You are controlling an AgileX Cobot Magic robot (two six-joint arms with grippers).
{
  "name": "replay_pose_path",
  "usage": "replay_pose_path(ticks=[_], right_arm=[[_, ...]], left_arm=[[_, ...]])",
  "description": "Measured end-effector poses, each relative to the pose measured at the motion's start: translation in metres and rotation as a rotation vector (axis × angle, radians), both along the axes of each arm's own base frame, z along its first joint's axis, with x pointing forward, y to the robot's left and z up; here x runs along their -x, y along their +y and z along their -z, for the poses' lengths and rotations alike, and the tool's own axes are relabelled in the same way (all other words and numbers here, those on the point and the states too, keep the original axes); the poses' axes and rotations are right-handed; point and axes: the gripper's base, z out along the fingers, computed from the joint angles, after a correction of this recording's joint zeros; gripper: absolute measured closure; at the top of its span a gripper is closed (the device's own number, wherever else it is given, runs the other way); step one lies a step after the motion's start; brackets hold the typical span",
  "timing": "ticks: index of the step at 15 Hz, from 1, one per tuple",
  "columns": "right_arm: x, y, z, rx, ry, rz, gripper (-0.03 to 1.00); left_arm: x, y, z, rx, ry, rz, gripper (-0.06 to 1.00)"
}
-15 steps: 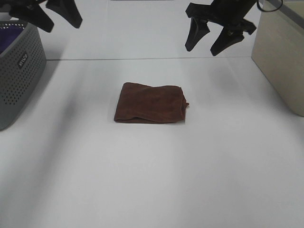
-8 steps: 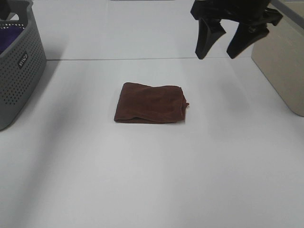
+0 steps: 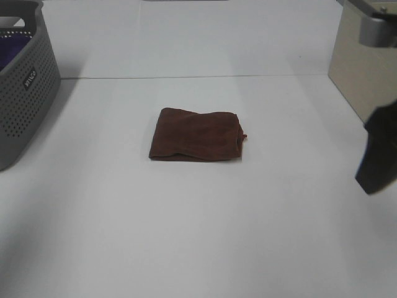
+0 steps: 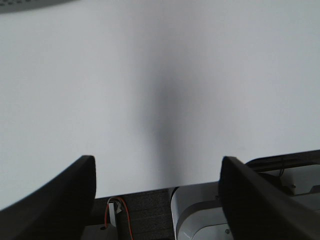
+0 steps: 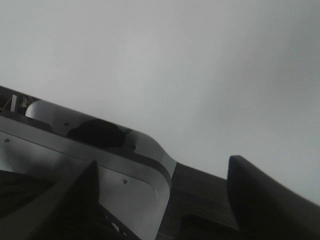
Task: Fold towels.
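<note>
The dark reddish-brown towel [image 3: 195,135] lies folded into a flat rectangle in the middle of the white table, and no gripper touches it. My left gripper [image 4: 160,200] is open and empty over bare table near the table's edge; it is outside the exterior high view. My right gripper [image 5: 165,200] is open and empty, also over the table's edge. Only a dark part of the right arm [image 3: 377,152] shows at the right edge of the exterior high view, well to the right of the towel. Neither wrist view shows the towel.
A grey perforated basket [image 3: 28,87] with a purple cloth [image 3: 12,48] inside stands at the far left. A beige box [image 3: 363,74] stands at the back right. The robot's base [image 5: 100,150] shows beyond the table's edge.
The right gripper has swung from above the back of the table to the right edge and nearer the front. The left gripper left the exterior view earlier. The towel has not moved.
</note>
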Motion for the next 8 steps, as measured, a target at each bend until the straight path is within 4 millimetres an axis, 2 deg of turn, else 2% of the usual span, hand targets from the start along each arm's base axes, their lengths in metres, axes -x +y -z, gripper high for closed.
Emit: replay_pose_path(ticks=[2,4,5,8], right_arm=[[0.036,-0.012,0.009,-0.006,-0.024,0.001,0.28],[0.061,-0.022,0.017,-0.015,-0.091,0.004,0.28],[0.073,-0.027,0.022,-0.020,-0.118,0.005,0.28],[0.102,-0.038,0.028,-0.034,-0.225,0.006,0.28]], left_arm=[[0.034,0.005,0.020,0.019,-0.021,0.010,0.28],[0.066,0.008,0.032,0.061,-0.088,0.041,0.28],[0.080,0.008,0.034,0.086,-0.141,0.057,0.28],[0.107,0.011,0.033,0.129,-0.290,0.089,0.28]])
